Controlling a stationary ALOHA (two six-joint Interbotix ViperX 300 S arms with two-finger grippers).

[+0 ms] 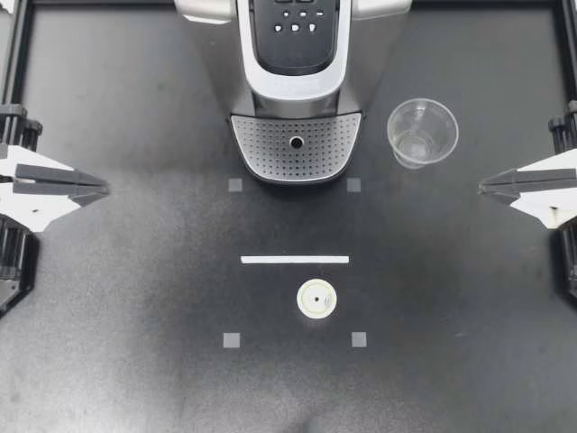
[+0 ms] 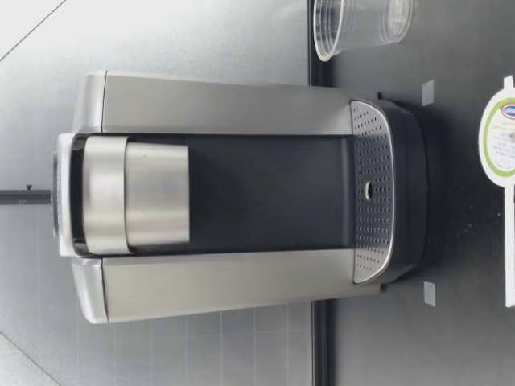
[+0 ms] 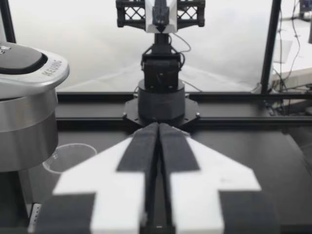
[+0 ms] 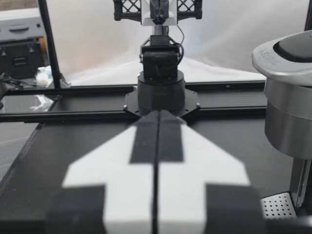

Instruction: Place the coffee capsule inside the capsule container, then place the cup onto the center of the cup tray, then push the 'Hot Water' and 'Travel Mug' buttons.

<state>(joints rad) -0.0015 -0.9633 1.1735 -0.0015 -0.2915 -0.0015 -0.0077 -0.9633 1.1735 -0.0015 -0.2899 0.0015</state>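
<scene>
White-lidded, the coffee capsule (image 1: 317, 299) lies flat on the black worktop (image 1: 135, 316), nearest the front, with grey square marks (image 1: 232, 340) off to either side of it. Just beyond the capsule, not touching it, a white strip (image 1: 295, 260) lies crosswise.

Farther back, at the two side edges, my left hand (image 1: 105, 188) and my right hand (image 1: 482, 187) point inward toward each other, well apart. Each has its fingers pressed together and holds nothing.

Beyond them the perforated cup tray (image 1: 261, 144) juts from the foot of the coffee machine (image 1: 297, 81). A clear plastic cup (image 1: 422, 133) stands upright on the worktop just beside the tray, on my right arm's side. The buttons (image 1: 297, 23) sit on the machine's dark top panel, farthest back.
</scene>
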